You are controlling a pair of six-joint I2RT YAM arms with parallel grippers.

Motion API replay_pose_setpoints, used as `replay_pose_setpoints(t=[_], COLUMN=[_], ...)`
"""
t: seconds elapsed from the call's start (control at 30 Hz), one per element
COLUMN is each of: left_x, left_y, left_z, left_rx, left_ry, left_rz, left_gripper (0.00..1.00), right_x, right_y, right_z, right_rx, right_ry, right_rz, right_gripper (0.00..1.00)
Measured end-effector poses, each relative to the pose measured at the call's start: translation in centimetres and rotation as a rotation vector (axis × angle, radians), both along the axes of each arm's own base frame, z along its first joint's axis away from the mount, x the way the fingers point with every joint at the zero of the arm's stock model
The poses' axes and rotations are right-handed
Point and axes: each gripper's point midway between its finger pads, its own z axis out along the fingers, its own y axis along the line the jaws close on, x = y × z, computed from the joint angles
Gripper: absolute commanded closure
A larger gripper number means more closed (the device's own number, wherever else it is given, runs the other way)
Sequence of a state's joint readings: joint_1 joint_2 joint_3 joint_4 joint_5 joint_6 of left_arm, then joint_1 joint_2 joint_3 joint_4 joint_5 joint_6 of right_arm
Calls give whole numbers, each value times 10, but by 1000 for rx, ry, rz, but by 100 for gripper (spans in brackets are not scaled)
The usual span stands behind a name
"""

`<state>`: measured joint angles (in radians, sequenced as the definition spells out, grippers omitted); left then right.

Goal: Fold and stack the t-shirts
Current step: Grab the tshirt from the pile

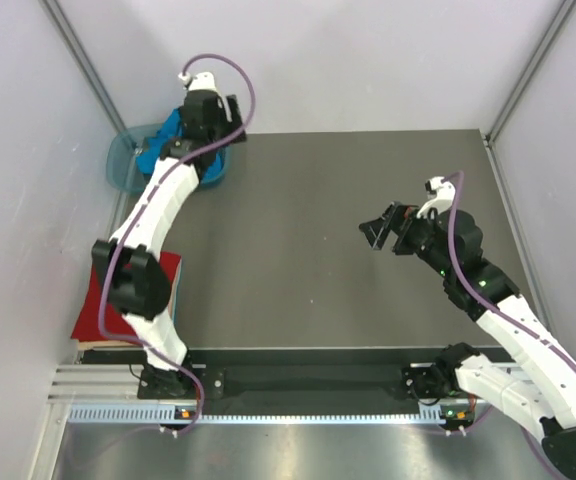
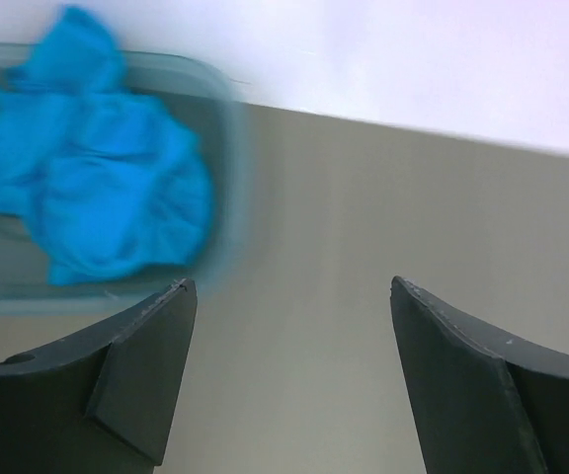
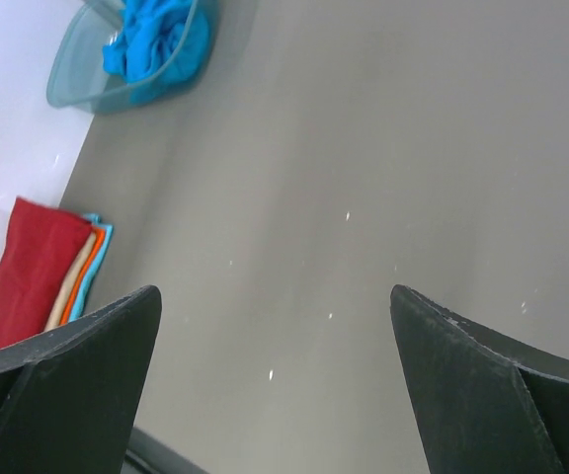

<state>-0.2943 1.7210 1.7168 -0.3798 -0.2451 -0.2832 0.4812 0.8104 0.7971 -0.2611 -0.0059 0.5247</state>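
Step in hand, likely: fetching the blue t-shirt (image 2: 97, 188) from the tub (image 1: 111, 165), upper left. Left pincer (image 2: 289, 291) wide, empty; right pincer (image 3: 275, 291) wide, empty. Next: descend, pinch cloth.

Translucent blue-green tub (image 1: 118, 165) at the far-left corner of a grey table (image 1: 318, 250)

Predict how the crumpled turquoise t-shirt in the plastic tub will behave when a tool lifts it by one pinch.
The turquoise t-shirt lies bunched in soft folds, so it will probably hang limp and unfurl, not keep shape. It looks thin, so likely light. The plastic tub might shift if cloth drags its rim.
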Motion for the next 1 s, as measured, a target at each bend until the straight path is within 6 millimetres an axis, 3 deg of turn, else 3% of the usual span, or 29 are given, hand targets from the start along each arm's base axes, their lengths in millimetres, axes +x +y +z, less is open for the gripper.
replay_pose_setpoints(t=[0.1, 0.2, 0.47, 0.67, 0.77, 0.8, 0.83, 0.87, 0.93, 1.0], left_x=[45, 67, 88, 92, 95, 97, 99, 100, 103, 107], left_y=[44, 71, 115, 156, 172, 176, 179, 179, 179, 175], left_z=[-24, -59, -152, -197, -212, -217, -220, -222, -222, -216], left_rx=[17, 48, 112, 113, 111, 113, 120, 120, 141, 154], left_ry=[39, 89, 227, 291, 310, 310, 311, 309, 306, 284], left_rz=[142, 242, 394, 480, 508, 512, 506, 501, 478, 458], left_gripper=[20, 21, 22, 22, 37, 47, 72, 83, 98, 100], right_x=[-5, -6, -12, -15, -14, -14, -14, -14, -14, -12], right_y=[2, 2, 0, -2, -6, -7, -7, -7, -7, -8], right_z=[-7, -9, -19, -17, -18, -18, -18, -18, -18, -19], right_rx=[10, 13, 11, 20, 12, 10, 10, 11, 11, 10], right_ry=[20, 34, 88, 86, 89, 89, 90, 89, 90, 93], right_rz=[15, 16, 7, -1, -23, -27, -27, -27, -28, -40], right_gripper=[0, 0, 0, 0, 0, 0, 0, 0, 0, 0])
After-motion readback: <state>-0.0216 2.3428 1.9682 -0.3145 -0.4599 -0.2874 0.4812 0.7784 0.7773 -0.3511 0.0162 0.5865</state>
